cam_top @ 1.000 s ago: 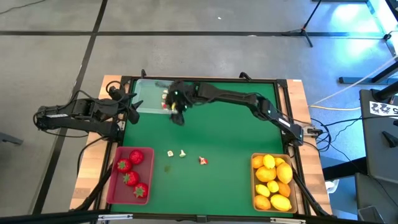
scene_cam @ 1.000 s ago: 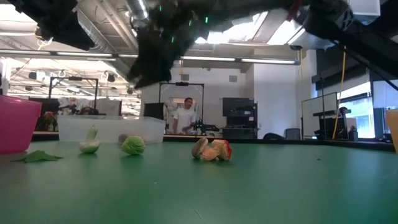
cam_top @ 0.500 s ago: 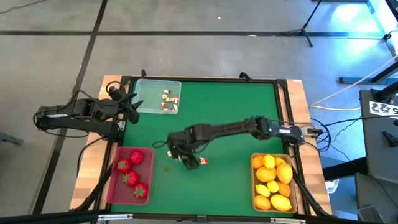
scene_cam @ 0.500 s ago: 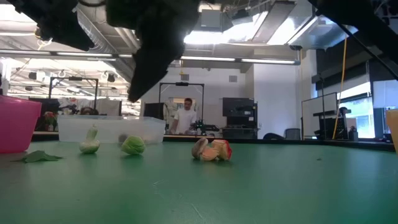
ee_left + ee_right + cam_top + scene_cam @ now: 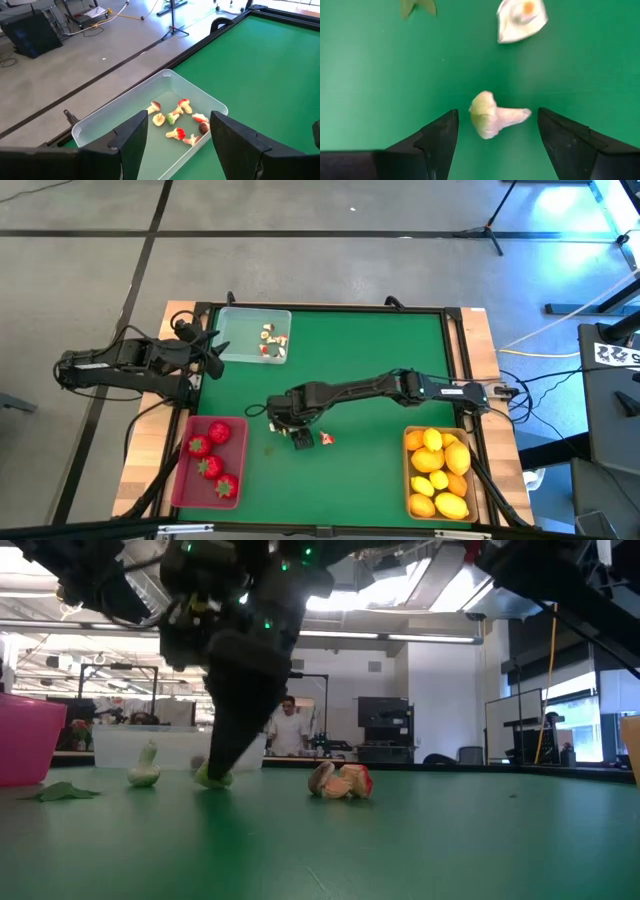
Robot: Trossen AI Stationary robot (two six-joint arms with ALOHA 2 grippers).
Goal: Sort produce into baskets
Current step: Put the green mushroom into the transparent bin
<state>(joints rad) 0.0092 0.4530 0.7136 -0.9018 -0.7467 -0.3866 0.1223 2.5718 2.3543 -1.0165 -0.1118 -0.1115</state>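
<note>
Green felt now lies under the right tool (image 5: 492, 137), which a second ago hung over the clear basket (image 5: 231, 338) at the far side of the desk (image 5: 380, 360) and has since swung across and dropped to the loose bits near the front. Its fingers are spread and hold nothing, one on either side of a pale mushroom piece (image 5: 492, 119) lying on its side on the felt (not yet touched, as far as the wrist view shows). Another white bit (image 5: 521, 19) and a small green leaf (image 5: 418, 6) lie just beyond it, and a red-and-tan piece (image 5: 343, 781) sits near by.

The move suggests one drop-off is done and the next pick is beginning: the clear basket already holds several small pieces (image 5: 175, 120), the strawberries (image 5: 211, 466) fill the red basket (image 5: 181, 480), the lemons (image 5: 441, 477) the tan basket (image 5: 409, 484). Only these few scraps seem left. The left tool (image 5: 175, 150) waits by the clear basket, fingers spread and empty.
</note>
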